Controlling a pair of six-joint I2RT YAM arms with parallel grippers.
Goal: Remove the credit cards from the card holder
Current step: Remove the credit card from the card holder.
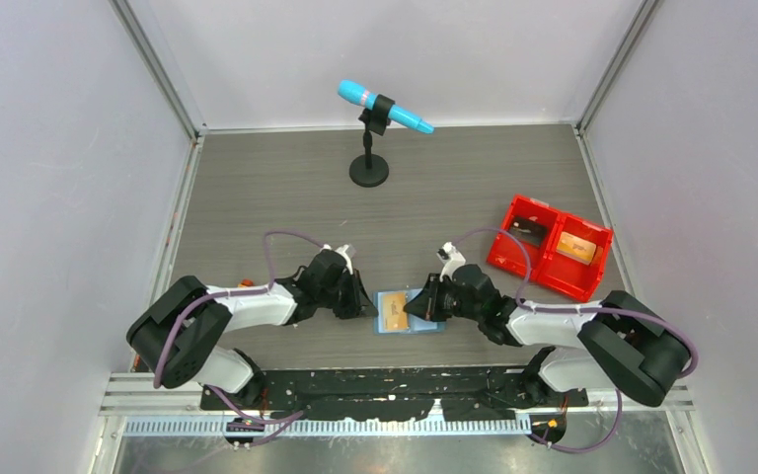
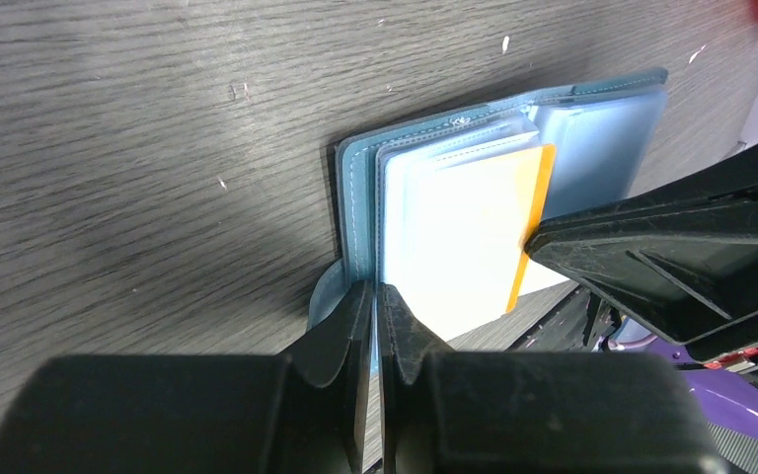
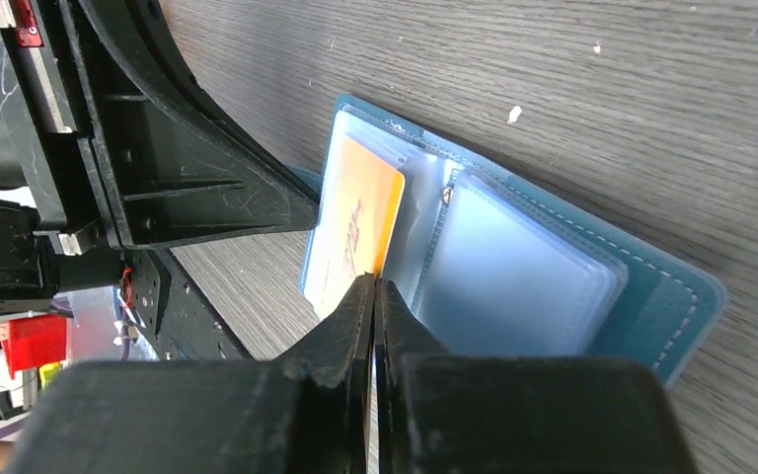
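**Top view:** card holder (image 1: pixel 411 327) lies open flat on the surface (image 1: pixel 286 188), near edge, between the two arms. Its opened length runs left-right and the fold runs near-far. Orange card (image 1: pixel 392 311) sits on the left half, long axis near-far, parallel to the fold. Left hand (image 1: pixel 365 304) is at the holder's left edge, right hand (image 1: pixel 416 306) is over the middle.

**Left wrist:** left hand (image 2: pixel 376 291) is closed to a thin slit on the near edge of the holder (image 2: pixel 355 197). Looks like it's clamping the cover/pocket sheet as an anchor. Card (image 2: pixel 474 237) is partly out of its clear pocket, free long edge facing the fold. Right fingertip (image 2: pixel 563 247) touches that edge.

**Right wrist:** right hand (image 3: pixel 375 286) is fully closed, tips right on the card's (image 3: pixel 355 227) fold-side edge. Reads as a pinch on the card, but it's thin, so can't be 100% sure. The holder's right-half pockets (image 3: pixel 513 276) look pale; can't tell if more cards are inside.

**Step, imo:** pulling out the first card, mid-extraction, task early.

**Next:** pull the card sideways toward the fold/right side, flat along the pocket plane, while the left hand keeps the holder pinned.

**Risk:** pinch slips, or the holder drags along.
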